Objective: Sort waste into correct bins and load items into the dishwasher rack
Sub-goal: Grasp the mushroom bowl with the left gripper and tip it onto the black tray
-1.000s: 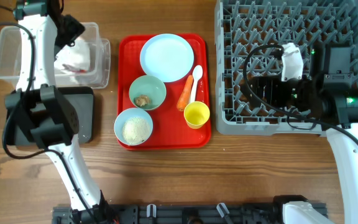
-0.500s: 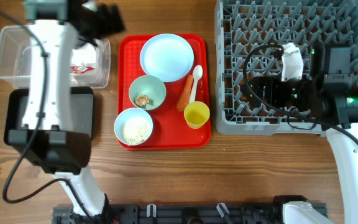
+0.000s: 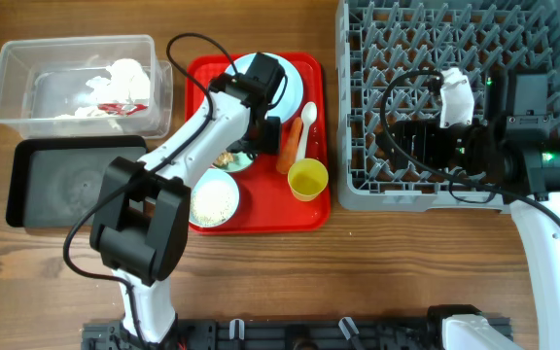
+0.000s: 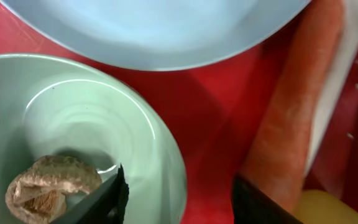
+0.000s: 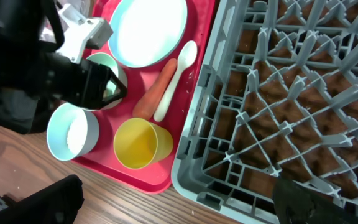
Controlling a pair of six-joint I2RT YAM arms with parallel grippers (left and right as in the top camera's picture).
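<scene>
My left gripper (image 4: 180, 200) hangs low over the red tray (image 3: 261, 216), open. One finger is inside the rim of the pale green bowl (image 4: 73, 118) that holds the brown food lump (image 4: 48, 186). The other finger is beside the orange carrot (image 4: 297, 124). Nothing is pinched. In the overhead view this gripper (image 3: 263, 136) sits between that bowl (image 3: 220, 146) and the carrot (image 3: 289, 146). The blue plate (image 3: 292, 102), white spoon (image 3: 306, 122), yellow cup (image 3: 307, 179) and rice bowl (image 3: 212, 199) are on the tray. My right gripper (image 5: 173, 208) is wide open and empty over the dishwasher rack (image 3: 436, 39).
The clear tub (image 3: 27, 78) at the back left holds the red wrapper (image 3: 120, 107) and crumpled white paper (image 3: 124, 70). The black tray (image 3: 76, 185) lies just in front of it. The rack's front-left corner (image 5: 229, 180) stands close to the red tray's right edge.
My left arm has swung from the clear tub across to the red tray and come down by the lump bowl, its jaws narrowing. The right arm has not moved.
</scene>
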